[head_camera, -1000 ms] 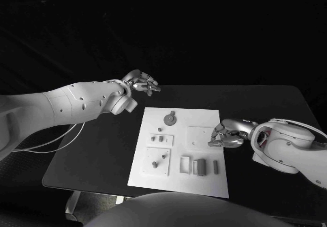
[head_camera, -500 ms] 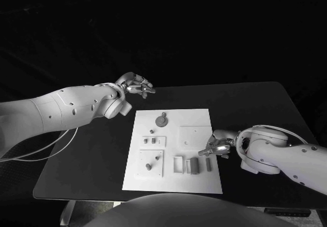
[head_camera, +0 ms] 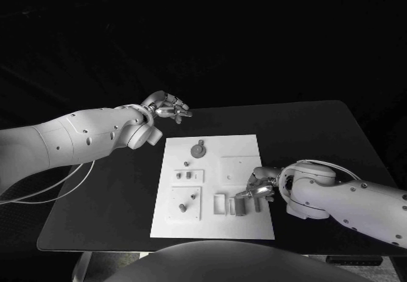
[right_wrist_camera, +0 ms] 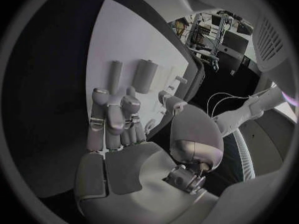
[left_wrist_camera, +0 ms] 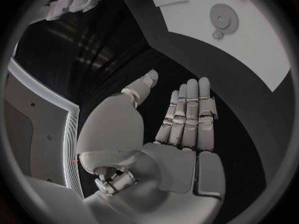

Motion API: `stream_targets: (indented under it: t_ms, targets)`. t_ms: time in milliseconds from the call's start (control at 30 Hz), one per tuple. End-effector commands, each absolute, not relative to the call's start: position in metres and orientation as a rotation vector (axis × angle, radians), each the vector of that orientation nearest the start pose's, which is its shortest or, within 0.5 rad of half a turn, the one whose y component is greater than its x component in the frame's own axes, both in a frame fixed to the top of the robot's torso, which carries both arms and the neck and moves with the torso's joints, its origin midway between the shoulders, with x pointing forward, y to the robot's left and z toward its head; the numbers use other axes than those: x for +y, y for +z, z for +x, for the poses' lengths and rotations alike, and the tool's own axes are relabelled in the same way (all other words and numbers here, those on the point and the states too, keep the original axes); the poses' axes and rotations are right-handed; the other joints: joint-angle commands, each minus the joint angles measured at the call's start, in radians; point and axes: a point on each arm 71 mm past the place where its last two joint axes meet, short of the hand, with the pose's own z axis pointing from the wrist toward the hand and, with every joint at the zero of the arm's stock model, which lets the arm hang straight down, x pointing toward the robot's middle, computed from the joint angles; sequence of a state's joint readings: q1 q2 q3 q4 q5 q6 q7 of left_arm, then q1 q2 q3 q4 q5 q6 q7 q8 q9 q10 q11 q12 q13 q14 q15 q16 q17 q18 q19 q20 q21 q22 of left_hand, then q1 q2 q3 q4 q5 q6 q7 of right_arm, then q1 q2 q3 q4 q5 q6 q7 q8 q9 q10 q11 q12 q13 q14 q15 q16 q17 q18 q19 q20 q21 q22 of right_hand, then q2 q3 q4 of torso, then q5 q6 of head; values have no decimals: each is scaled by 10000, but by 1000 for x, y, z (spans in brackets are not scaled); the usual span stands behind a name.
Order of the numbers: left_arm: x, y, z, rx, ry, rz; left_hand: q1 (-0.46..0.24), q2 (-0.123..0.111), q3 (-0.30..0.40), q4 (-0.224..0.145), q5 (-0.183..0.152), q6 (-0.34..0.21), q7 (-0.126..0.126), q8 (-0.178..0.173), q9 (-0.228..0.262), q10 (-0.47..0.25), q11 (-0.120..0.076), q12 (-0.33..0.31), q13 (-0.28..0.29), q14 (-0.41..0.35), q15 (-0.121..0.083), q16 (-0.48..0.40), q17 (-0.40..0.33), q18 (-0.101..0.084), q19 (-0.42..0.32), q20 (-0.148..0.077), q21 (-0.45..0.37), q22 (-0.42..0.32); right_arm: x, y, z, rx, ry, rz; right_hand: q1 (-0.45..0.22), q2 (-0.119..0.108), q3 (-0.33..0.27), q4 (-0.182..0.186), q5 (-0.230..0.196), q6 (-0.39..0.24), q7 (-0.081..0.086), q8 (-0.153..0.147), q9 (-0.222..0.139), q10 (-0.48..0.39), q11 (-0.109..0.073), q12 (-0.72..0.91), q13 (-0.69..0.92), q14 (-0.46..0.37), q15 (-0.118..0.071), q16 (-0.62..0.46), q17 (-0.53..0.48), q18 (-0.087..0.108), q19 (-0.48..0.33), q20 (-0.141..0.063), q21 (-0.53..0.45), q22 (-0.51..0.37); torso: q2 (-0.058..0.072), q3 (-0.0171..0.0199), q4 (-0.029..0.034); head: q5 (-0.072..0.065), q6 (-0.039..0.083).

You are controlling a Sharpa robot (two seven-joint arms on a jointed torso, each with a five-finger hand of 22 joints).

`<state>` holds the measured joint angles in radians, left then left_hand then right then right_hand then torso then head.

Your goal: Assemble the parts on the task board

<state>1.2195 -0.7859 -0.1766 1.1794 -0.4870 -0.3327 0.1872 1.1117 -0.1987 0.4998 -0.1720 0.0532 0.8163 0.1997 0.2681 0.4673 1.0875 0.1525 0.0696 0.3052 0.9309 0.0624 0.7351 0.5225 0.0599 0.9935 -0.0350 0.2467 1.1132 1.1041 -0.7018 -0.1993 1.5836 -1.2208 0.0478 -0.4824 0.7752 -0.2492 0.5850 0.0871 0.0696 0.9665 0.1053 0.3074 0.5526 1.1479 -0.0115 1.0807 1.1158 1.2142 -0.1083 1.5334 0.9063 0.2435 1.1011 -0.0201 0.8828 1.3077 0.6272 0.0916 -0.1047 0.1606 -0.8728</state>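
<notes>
A robot's two white arms frame the task board (head_camera: 212, 183) at the centre of a black table (head_camera: 322, 135), the assembly judged to be at an early stage; several parts lie loose on the white plate — a round gear (head_camera: 199, 150) near the far edge, a small peg (head_camera: 184, 206) on the near-left panel, and a cluster of short bars (head_camera: 240, 205) near the right hand — and none can be said with confidence to be seated in a final place, so most of the work appears left to do; the right hand (head_camera: 257, 189) hovers low over the board's right edge, just beside and slightly beyond the bars, its fingers (right_wrist_camera: 109, 119) curled part-way in and holding nothing in the right wrist view, where two bars (right_wrist_camera: 144, 75) lie just past the fingertips; whether any fingertip touches the plate cannot be told; the left hand (head_camera: 168, 106) hangs off the board, above the table beyond the plate's far-left corner, well apart from every part — in the left wrist view its fingers (left_wrist_camera: 190, 114) are stretched flat and side by side, empty, with the gear (left_wrist_camera: 223, 17) visible on the board ahead.
</notes>
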Motion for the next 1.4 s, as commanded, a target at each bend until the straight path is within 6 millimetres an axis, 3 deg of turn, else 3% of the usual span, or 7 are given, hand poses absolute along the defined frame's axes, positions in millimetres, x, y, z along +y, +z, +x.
stream_targets:
  t_ms: [33,367,833,1033,1233,1300,1400]
  targets:
    - [288,-237,528,16792,-9320,-7560,-77,-17,14,67,13,-97,3,35,-12,-71,-11,11,-16,67,1,-43,17,119,67,-18,-59,10,-131,-310,402,24439,4541,-1764,-14,-119,0,130,-53,45,-20,-15,41,13,31,71,9,107,-15,56,88,183,29,-70,65,178,13,3,-4,18,2]
    - [288,-237,528,16826,-9326,-7567,-96,-23,8,89,13,-103,4,36,-14,-78,-8,8,-18,64,3,-51,25,117,65,-15,-65,14,-123,-316,398,24450,4000,-2931,-154,-134,-79,584,-185,459,-191,208,224,180,-131,386,116,481,-150,194,693,183,132,-172,231,195,16,-24,-7,34,2]
    - [288,-237,527,16867,-9328,-7583,-120,-33,1,117,13,-110,7,38,-16,-86,-5,7,-19,59,5,-61,34,116,61,-14,-72,19,-116,-329,395,24458,3660,-3335,-83,-20,-140,663,-184,524,-228,233,272,211,-169,475,157,539,-185,213,758,183,142,-221,285,193,28,-37,0,117,2]
    - [287,-237,527,16901,-9354,-7585,-127,-38,0,127,13,-113,8,38,-17,-88,-4,6,-20,57,6,-65,38,116,59,-13,-76,21,-115,-331,398,24400,3493,-3419,258,357,-506,292,-169,531,-229,197,318,176,-168,513,167,541,-183,206,768,183,67,-231,347,187,29,-35,-9,134,2]
    - [285,-237,527,16940,-9379,-7586,-129,-39,0,133,13,-115,8,38,-17,-90,-3,6,-20,56,6,-68,41,117,58,-13,-78,23,-115,-331,398,24283,3441,-3422,845,1060,-902,-940,42,601,-231,122,325,157,-171,537,147,532,-168,186,770,183,-23,-199,382,175,30,-38,-7,145,2]
    - [286,-237,527,16940,-9362,-7595,-129,-40,0,134,13,-116,8,38,-17,-91,-3,6,-20,55,7,-69,42,117,58,-13,-79,23,-116,-330,399,24238,3462,-3362,1088,1492,-987,-1778,50,644,-222,90,321,159,-167,540,130,525,-154,171,753,183,-41,-154,391,168,31,-37,-7,149,2]
    - [286,-237,527,16938,-9341,-7607,-129,-42,0,136,13,-117,8,39,-18,-94,-2,5,-21,55,7,-70,43,118,57,-13,-80,24,-117,-330,399,24175,3525,-3192,1148,1901,-905,-2821,79,715,-207,17,287,179,-168,535,90,525,-128,135,716,183,-21,-85,371,138,31,-36,-11,152,2]
